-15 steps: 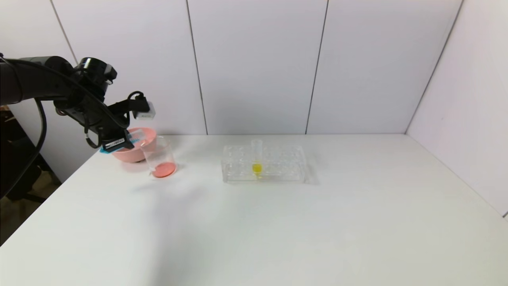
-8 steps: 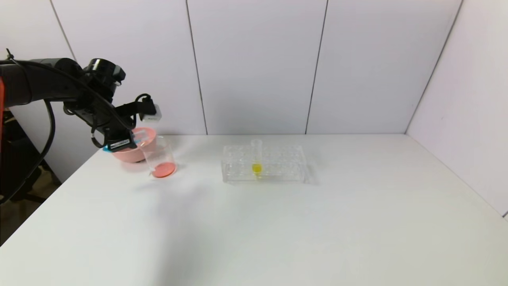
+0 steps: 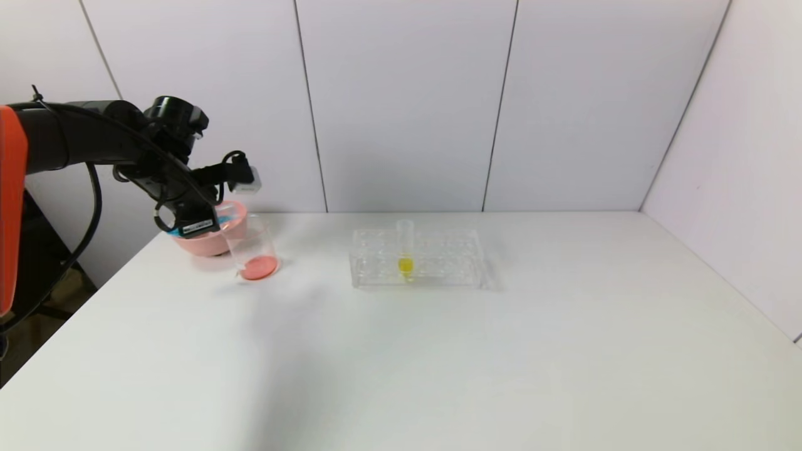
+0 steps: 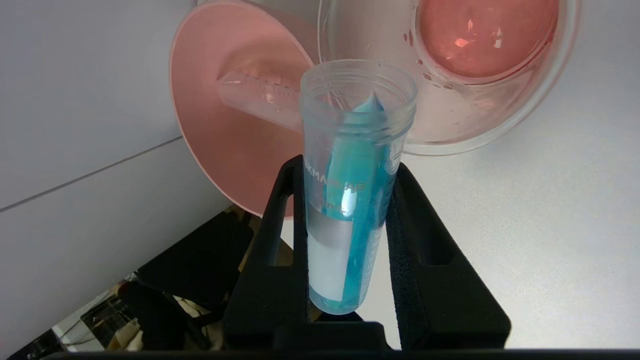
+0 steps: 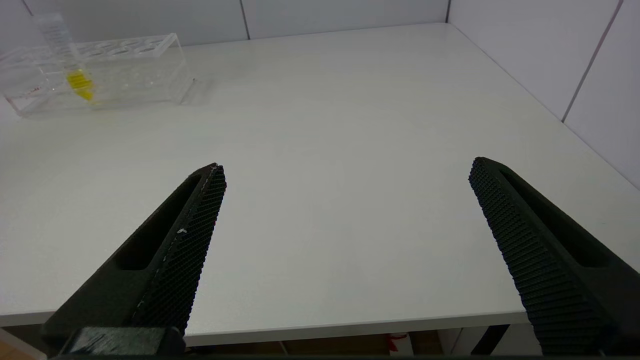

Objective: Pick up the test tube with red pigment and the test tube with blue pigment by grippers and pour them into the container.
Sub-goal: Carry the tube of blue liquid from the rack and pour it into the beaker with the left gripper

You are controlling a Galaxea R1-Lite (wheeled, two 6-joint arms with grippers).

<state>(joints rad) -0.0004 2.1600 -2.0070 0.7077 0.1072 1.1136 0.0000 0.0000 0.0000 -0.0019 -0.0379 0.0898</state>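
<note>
The slim clear test tube with a white band and blue pigment (image 4: pixel 350 200) is clamped between the two black fingers of the left tool (image 4: pixel 350 220), lying nearly level, with the blue liquid run along its lower side almost to the open mouth. That mouth points toward the small clear glass beaker with a pouring lip (image 3: pixel 252 247), which already holds a shallow pool of orange-red liquid; in the left wrist view the tube's lip overlaps the beaker's rim. No blue shows in the beaker. By this evidence the red pour looks finished and the blue pour is about to begin, not yet done. An empty clear tube (image 4: pixel 260 97), likely the spent red one, lies inside the round pink bowl (image 3: pixel 210 241), which sits just beside the beaker at its ten o'clock. The left arm reaches in from the surface's nine o'clock side, its wrist rolled over to tip the tube. Well apart, toward three o'clock of the beaker, a clear plastic tube rack (image 3: pixel 416 258) holds one upright tube with yellow liquid (image 3: pixel 405 250). The right tool (image 5: pixel 345 250) hangs parked above the near edge of the white surface (image 3: pixel 438 363), fingers spread wide and grasping nothing.
</note>
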